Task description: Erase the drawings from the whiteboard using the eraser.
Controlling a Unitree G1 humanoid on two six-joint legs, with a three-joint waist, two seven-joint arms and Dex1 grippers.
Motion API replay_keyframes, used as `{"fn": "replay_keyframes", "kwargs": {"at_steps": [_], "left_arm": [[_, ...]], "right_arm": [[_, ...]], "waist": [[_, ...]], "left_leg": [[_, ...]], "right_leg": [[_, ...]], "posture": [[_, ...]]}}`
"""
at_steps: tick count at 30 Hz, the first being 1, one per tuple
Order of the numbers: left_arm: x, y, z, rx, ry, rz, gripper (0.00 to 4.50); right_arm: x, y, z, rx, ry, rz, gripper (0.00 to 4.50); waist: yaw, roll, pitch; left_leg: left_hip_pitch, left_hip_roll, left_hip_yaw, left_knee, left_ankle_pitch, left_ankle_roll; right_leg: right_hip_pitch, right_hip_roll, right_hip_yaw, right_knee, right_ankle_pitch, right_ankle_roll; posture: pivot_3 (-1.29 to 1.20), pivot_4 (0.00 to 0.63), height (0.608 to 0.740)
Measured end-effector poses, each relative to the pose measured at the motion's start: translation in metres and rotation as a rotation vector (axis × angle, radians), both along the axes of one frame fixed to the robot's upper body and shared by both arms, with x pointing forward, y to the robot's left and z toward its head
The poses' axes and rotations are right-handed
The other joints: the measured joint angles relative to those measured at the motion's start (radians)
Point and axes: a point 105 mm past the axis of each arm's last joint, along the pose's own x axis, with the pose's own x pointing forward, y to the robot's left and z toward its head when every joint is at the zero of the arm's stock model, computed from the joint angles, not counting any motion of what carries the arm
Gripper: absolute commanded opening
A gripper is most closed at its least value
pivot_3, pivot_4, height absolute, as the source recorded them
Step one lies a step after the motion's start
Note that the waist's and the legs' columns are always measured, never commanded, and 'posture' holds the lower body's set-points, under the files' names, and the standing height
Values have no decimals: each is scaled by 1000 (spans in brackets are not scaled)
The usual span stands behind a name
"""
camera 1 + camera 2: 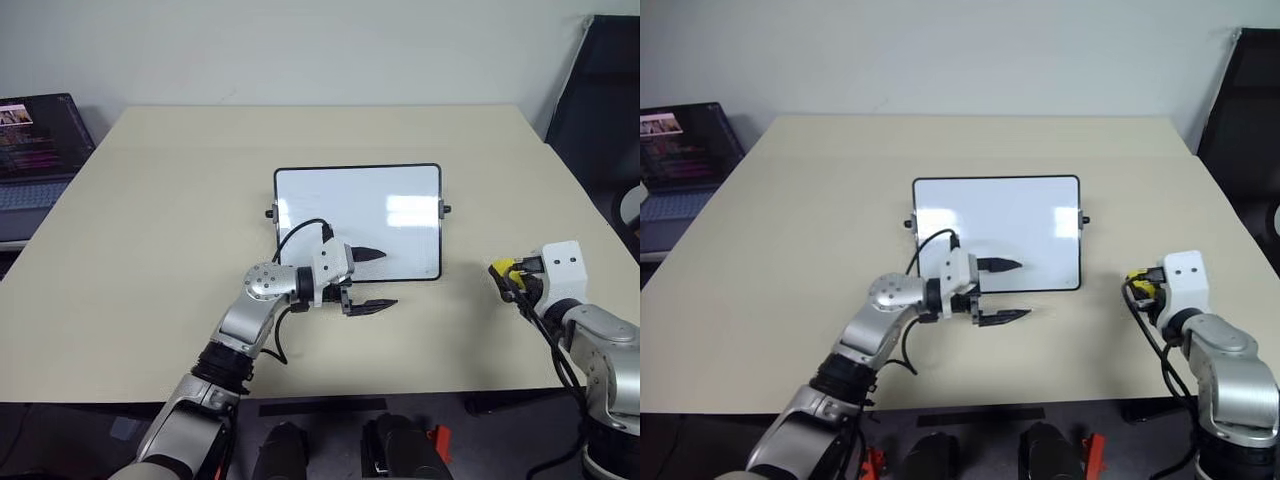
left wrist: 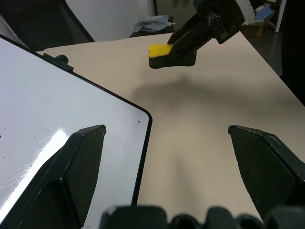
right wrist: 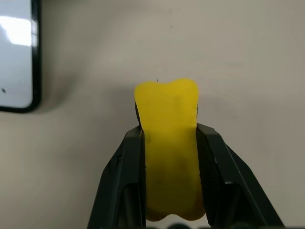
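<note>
Pale beige and matte, a tabletop (image 1: 150, 250) fills the scene, with a dark laptop (image 1: 35, 150) seen at its far left and a black chair (image 1: 605, 90) at the far right. Near the middle, the whiteboard (image 1: 380, 215) is laid flat: a glossy white rectangle in a thin black frame with rounded corners and a small knob on each short side (its surface is seen wiped, only faint specks left). The left gripper (image 1: 370, 278) is held at the board's near edge, its two black tapered fingers spread well apart, one over the board and one over the table. Well to the right, the yellow oblong eraser (image 3: 167, 143) is pinched between the fingers of the right gripper (image 1: 503, 272), above the table.
</note>
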Motion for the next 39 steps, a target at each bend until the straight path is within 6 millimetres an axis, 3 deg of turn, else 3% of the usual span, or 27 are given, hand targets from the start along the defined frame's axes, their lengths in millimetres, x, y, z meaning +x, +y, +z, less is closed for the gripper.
{"fn": "replay_keyframes", "kwargs": {"at_steps": [8, 22, 23, 25, 31, 39], "left_arm": [[2, -3, -2, 6, -8, 11, 4500], [3, -1, -1, 11, -13, 25, 4500], [3, -1, -1, 11, -13, 28, 4500], [4, -1, -1, 9, -14, 35, 4500], [4, 0, 0, 10, -17, 39, 4500], [3, 5, -1, 20, -24, 50, 4500]], "right_arm": [[20, 1, -2, 105, -8, -12, 1087], [24, -13, -14, 104, 31, -48, 1087], [24, -14, -15, 103, 32, -54, 1790], [24, -15, -16, 104, 34, -62, 2298], [24, -17, -17, 105, 38, -76, 4415], [25, -17, -14, 106, 24, -71, 4467]], "waist": [[0, 0, 0], [0, 0, 0], [1, 0, 0], [1, 0, 0], [1, 0, 0], [0, 0, 0]], "left_leg": [[0, 0, -1, 0, 0, 0], [0, 0, 0, 0, 0, 0], [0, 0, 0, 0, 0, 0], [0, 0, 0, 0, 0, 0], [0, 0, 0, 0, 0, 0], [0, 0, 0, 0, 0, 0]], "right_leg": [[0, 0, 0, 0, 0, 0], [0, 0, 0, 1, 0, 1], [0, 0, 0, 1, 0, 1], [0, 0, 0, 1, 0, 1], [0, 0, 0, 1, 0, 1], [0, 0, 0, 1, 0, 1]], "posture": [[0, 150, 740], [0, 150, 740], [0, 150, 740], [0, 150, 740], [0, 150, 740], [0, 150, 740]]}}
